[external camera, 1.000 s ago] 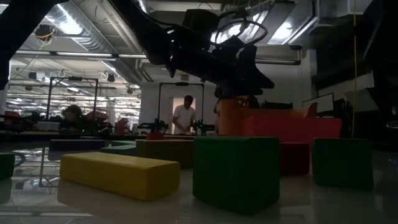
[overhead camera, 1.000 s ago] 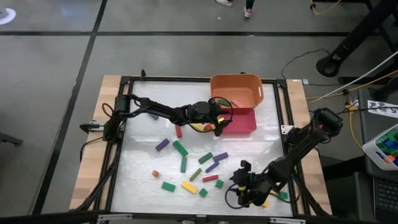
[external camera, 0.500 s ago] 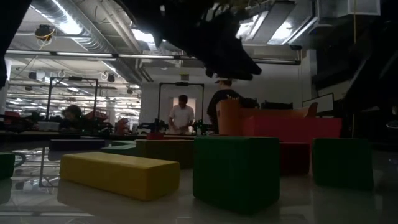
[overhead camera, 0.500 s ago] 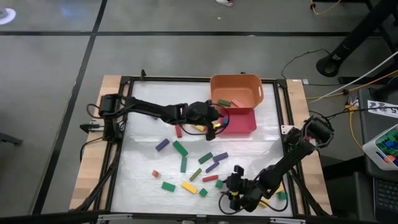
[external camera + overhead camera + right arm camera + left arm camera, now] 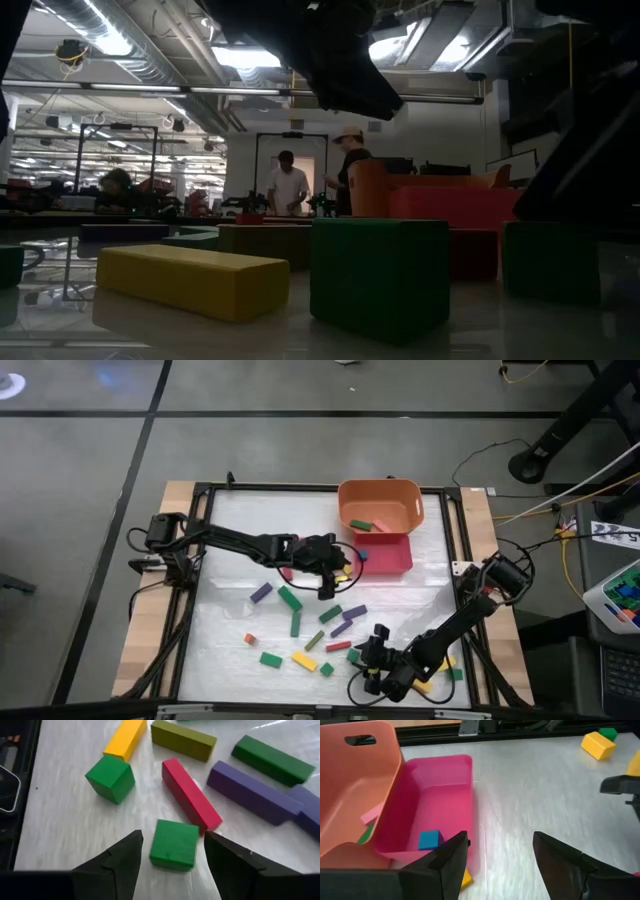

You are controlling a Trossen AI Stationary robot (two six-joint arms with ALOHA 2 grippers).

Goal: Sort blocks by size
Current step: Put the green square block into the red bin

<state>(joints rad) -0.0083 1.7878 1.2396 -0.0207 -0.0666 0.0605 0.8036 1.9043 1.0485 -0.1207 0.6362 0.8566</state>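
Several wooden blocks lie flat on the white table: purple (image 5: 261, 592), green (image 5: 290, 598), red (image 5: 338, 646) and yellow (image 5: 304, 661) bars, and little green cubes (image 5: 327, 669). My right gripper (image 5: 372, 651) is open near the table's front edge. Its fingers stand on either side of a green cube (image 5: 174, 845) without touching it, beside the red bar (image 5: 191, 795). My left gripper (image 5: 330, 575) is open and empty, just near-left of the pink tray (image 5: 392, 560). A blue cube (image 5: 428, 840) lies in the tray.
The orange bin (image 5: 395, 495) stands at the far edge behind the pink tray and holds a green block (image 5: 360, 525) and a pink block. A yellow block (image 5: 465, 879) lies beside the tray. A yellow block (image 5: 425, 685) and a green block (image 5: 456, 674) lie by the right arm.
My left gripper has drawn back from the pink tray toward the table's near-left, uncovering the tray's inside. My right gripper has come down toward the table, to the green cube.
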